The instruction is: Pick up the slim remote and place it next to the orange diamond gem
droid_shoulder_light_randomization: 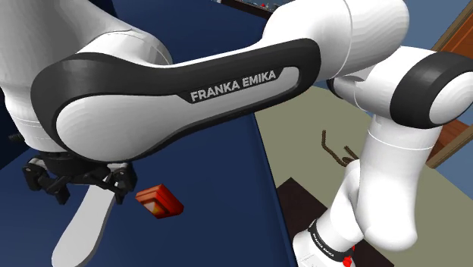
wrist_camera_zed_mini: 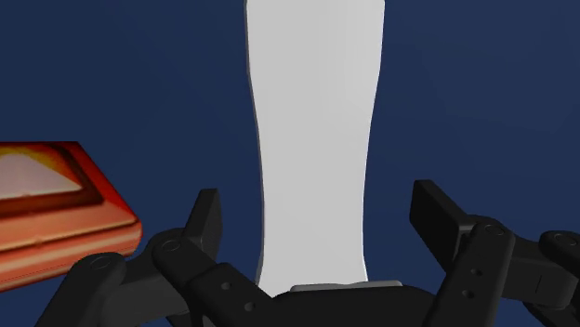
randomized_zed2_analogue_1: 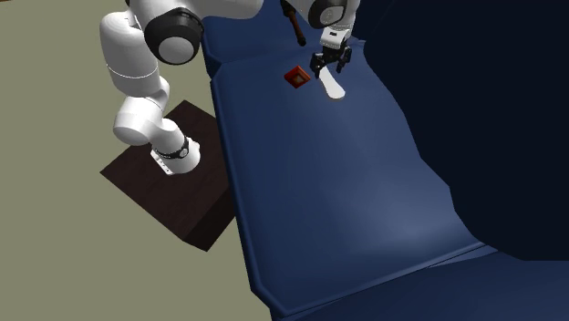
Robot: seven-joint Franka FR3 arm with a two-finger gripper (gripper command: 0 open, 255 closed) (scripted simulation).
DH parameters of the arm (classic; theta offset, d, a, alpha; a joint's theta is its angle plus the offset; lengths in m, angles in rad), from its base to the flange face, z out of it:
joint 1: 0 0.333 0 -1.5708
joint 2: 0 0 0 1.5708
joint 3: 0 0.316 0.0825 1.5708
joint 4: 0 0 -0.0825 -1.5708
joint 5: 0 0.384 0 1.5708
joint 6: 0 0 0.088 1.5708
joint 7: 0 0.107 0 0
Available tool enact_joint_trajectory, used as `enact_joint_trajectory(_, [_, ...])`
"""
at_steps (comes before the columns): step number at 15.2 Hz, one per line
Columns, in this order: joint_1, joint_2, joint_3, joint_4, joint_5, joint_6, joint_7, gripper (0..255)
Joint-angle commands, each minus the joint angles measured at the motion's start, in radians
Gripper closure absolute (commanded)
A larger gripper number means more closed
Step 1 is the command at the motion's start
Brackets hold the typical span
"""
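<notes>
Although the gripper (wrist_camera_zed_mini: 316, 200) straddles one end of the slim remote (wrist_camera_zed_mini: 316, 130), its black fingers (wrist_camera_zed_mini: 206, 221) stand spread, with blue showing between each and the pale body, so nothing is pinched. That remote lies flat on the blue surface (randomized_zed2_analogue_1: 346, 182) just beside the orange gem (wrist_camera_zed_mini: 46, 204), not touching it. Gripping so near one end is the risk: the long body could pivot as it lifts, swing toward the gem and knock it, or slip free.
</notes>
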Motion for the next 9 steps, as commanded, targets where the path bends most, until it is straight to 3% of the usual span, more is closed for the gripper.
enact_joint_trajectory(1, [0.000,0.000,0.000,0.000,0.000,0.000,0.000,0])
enact_joint_trajectory(5, [0.007,-0.014,0.006,0.109,0.011,-0.121,-0.009,0])
enact_joint_trajectory(9, [0.007,-0.014,0.006,0.109,0.011,-0.121,-0.009,0])
